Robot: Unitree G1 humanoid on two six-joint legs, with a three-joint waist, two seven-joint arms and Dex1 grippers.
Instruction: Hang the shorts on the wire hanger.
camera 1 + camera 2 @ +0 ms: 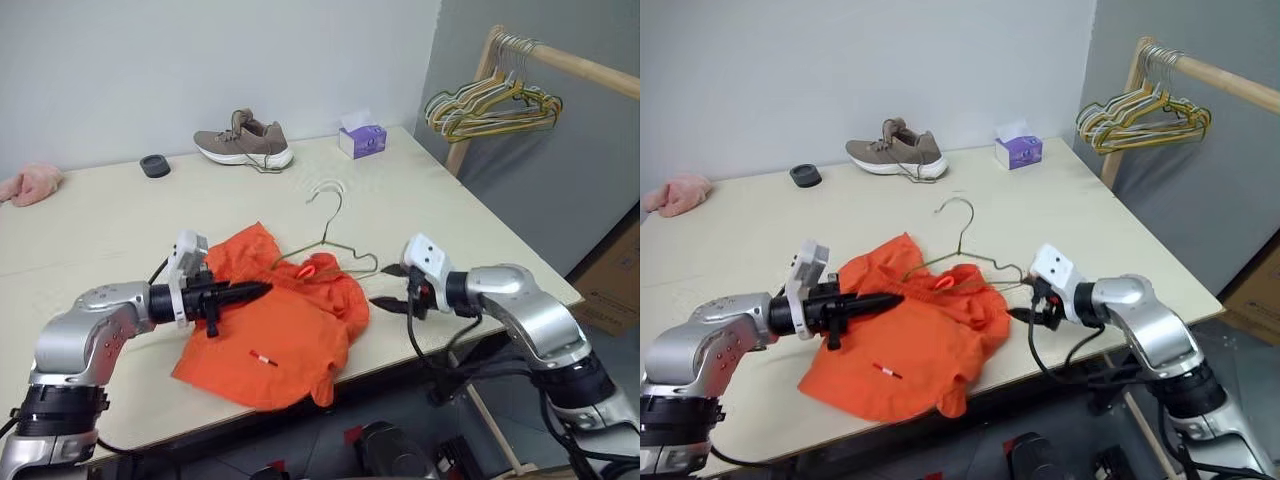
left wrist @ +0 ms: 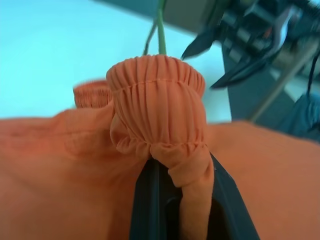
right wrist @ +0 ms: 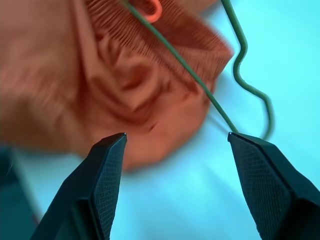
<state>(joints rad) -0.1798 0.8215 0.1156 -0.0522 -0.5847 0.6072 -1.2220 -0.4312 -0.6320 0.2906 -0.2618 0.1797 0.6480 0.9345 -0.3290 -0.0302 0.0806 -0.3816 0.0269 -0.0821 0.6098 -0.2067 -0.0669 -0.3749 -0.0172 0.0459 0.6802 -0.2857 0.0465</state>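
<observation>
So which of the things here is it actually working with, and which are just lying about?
Part of the job:
- shorts, orange, pinched at the waistband by the left end effector
- wire hanger, lying partly on the shorts
- right end effector, open beside the hanger's end

Just lying about:
- shoe
- tissue box
- pink cloth
- small dark round thing
- bunch of hangers on the rail

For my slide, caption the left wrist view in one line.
Left gripper shut on the shorts' gathered waistband, wire hanger behind, right gripper open beyond.
</observation>
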